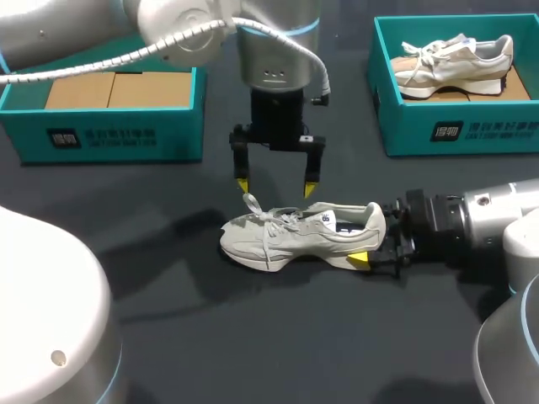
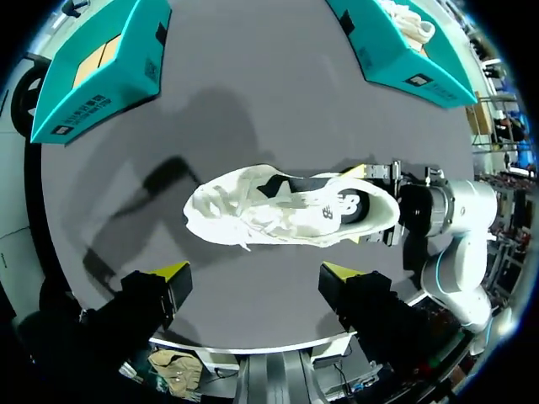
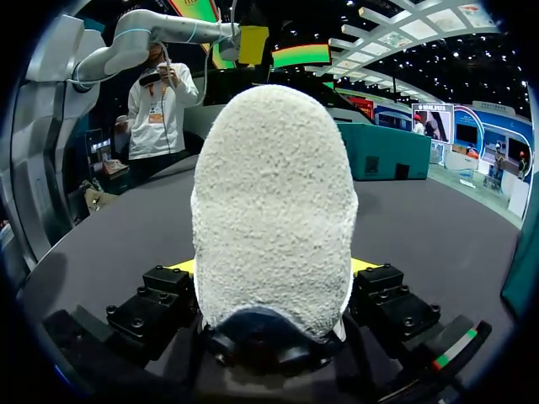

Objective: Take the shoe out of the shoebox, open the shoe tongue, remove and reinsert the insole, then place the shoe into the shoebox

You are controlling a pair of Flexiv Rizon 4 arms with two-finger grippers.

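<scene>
Heel of the shoe (image 3: 274,194) tight in right pincer (image 3: 274,268), close from its wrist; overhead, left pincer (image 1: 275,187) spread above laces (image 1: 282,219).

Head view: far finger of right pincer (image 1: 367,239) hidden behind heel of shoe (image 1: 295,236); one yellow tip shows. Left arm (image 1: 168,29) covers back rim of left shoebox (image 1: 109,126). Right shoebox (image 1: 455,126) cut off at picture's edge.
Right wrist view: heel fills view, toe and laces hidden behind it; yellow tips show as slivers either side of heel.
Left wrist view: second shoe (image 2: 408,21) clipped by picture's top edge. Shoe opening dark; insole cannot tell.
</scene>
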